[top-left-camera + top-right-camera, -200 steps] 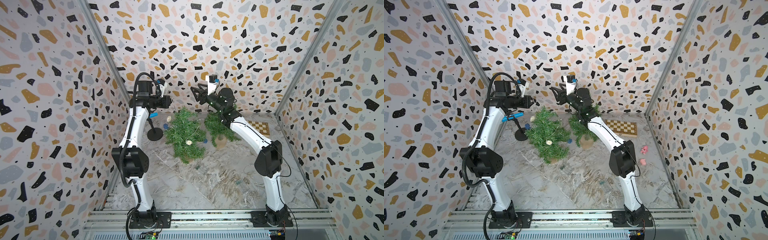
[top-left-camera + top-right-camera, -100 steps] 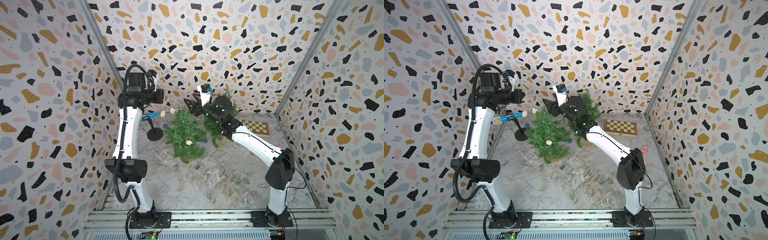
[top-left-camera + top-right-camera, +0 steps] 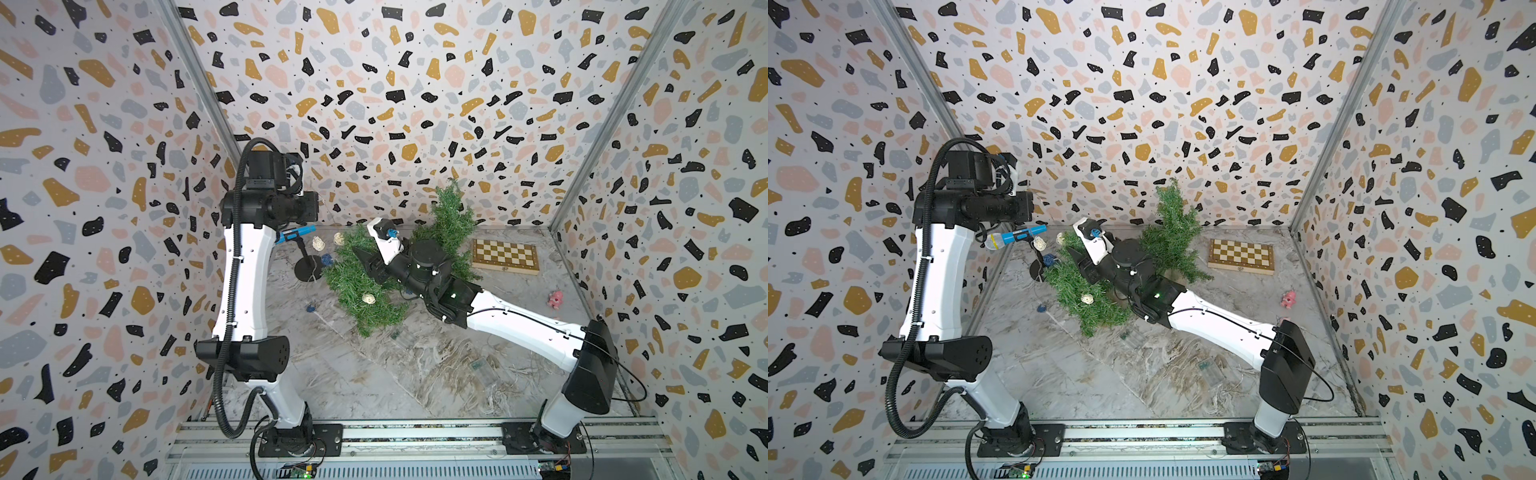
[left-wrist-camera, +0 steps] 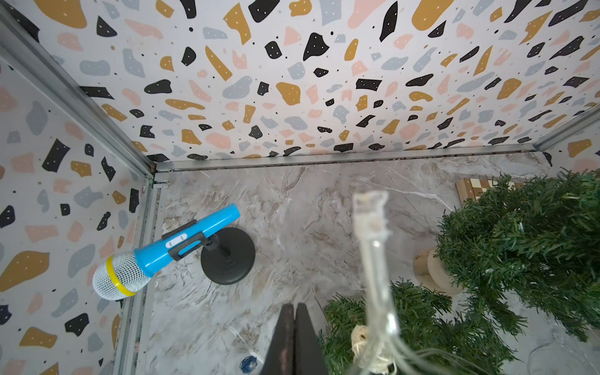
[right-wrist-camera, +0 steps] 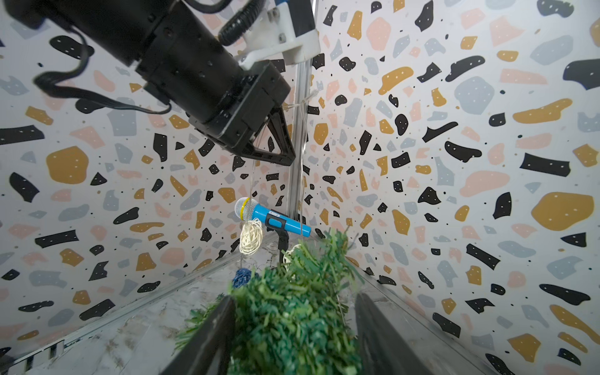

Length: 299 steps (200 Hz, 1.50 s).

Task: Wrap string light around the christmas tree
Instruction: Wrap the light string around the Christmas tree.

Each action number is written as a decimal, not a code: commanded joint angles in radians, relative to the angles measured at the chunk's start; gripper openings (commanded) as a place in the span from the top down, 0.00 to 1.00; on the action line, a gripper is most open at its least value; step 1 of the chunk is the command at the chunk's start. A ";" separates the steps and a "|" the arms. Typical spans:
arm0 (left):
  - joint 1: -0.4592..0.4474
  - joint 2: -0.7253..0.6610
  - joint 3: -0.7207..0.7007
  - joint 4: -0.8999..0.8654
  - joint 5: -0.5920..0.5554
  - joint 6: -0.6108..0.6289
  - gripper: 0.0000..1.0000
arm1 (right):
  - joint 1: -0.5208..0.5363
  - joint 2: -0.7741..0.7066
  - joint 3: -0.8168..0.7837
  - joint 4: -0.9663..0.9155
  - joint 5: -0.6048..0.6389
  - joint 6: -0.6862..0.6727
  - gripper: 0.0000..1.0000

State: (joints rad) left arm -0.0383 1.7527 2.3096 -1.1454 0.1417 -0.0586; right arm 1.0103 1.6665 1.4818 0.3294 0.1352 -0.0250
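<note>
My right jaws stand apart, straddling the christmas tree (image 3: pixel 353 291) at its end nearest the back wall. In right wrist view, green needles fill the gap btwn both fingers (image 5: pixel 211 334) & brush their inner faces. Can't tell if the tree stands or leans.

My left jaws are pressed together, high up near the back-left corner, well above the table (image 3: pixel 374 374). The string light (image 5: pixel 250 238) hangs from them. Its thin clear wire drops to a white woven ball dangling in front of the blue mic (image 5: pixel 276 220), w/ a blue ball (image 5: pixel 242 279) lower, just beside the needles. Where along the jaws the wire is caught, I can't tell. In left wrist view the tips meet w/ nothing btwn them, & a blurred clear strand w/ plug end (image 4: pixel 370 211) rises just beside, close to the lens.

In both top views another white ball (image 3: pixel 368 298) (image 3: pixel 1087 298) of the string sits on the tree's needles, & a blue one (image 3: pixel 309 307) lies on the table beside it.

A 2nd tree (image 3: pixel 451 220) stands upright by the back wall, w/ a chessboard (image 3: pixel 505 255) near it.
</note>
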 commanded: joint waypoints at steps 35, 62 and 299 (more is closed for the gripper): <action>-0.011 -0.127 -0.175 -0.057 0.057 -0.107 1.00 | -0.047 0.006 0.020 -0.051 0.058 -0.012 0.38; -0.010 -0.111 -0.170 -0.089 0.099 -0.123 1.00 | -0.065 -0.011 0.024 -0.066 0.040 0.008 0.34; -0.012 -0.319 -0.335 -0.116 0.226 -0.279 1.00 | 0.239 -0.144 -0.520 0.400 0.050 0.118 0.30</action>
State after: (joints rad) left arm -0.0463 1.4651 2.0022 -1.2709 0.3431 -0.3153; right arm 1.2194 1.4563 0.9276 0.4751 0.1650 0.0753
